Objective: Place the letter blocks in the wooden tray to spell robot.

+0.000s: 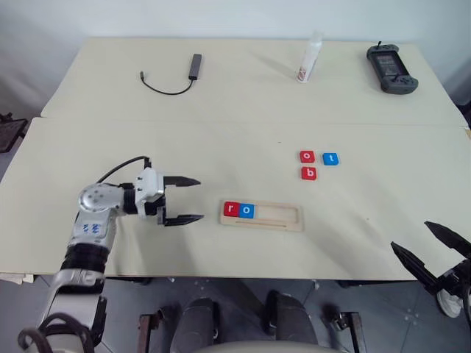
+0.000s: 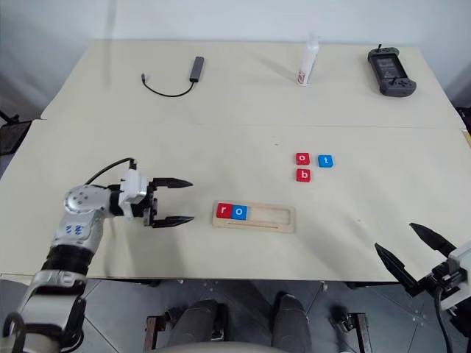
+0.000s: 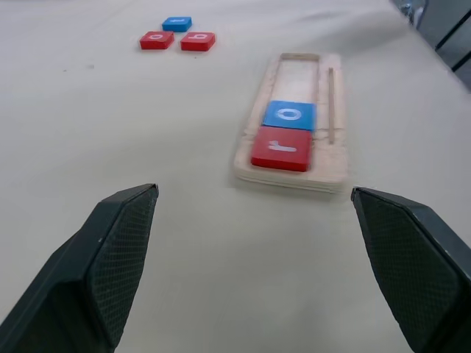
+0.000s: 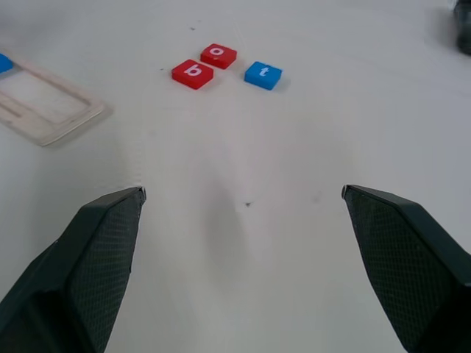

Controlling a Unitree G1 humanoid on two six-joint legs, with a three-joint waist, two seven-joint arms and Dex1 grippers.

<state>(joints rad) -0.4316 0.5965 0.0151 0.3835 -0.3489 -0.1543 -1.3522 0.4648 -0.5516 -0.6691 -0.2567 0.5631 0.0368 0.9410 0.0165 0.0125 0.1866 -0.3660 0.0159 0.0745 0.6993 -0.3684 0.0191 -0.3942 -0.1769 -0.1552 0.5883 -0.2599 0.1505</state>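
Wooden tray [image 1: 262,215] lies near the front edge of the table [image 1: 221,140], long side running left-right. Two tiles sit in the tray's left end, touching: red r block [image 1: 231,209] at the very end, blue o block [image 1: 247,211] next to it. Rest of the slot is bare. Beyond the tray's right end, well apart from it, three loose tiles: red o block [image 1: 307,157], blue t block [image 1: 331,158] just beside it, red b block [image 1: 310,173] just in front of the red o.

Left gripper [image 1: 190,200] is left of the tray, pointing at it, fingers spread wide, holding nothing. Right gripper [image 2: 407,254] is well right of the tray near the table's front edge, partly cut off by the frame, fingers apart, empty.

Far side from the tray: black cable with adapter [image 1: 182,76], small bottle [image 1: 310,59] with an unreadable label, dark handheld controller [image 1: 392,68].
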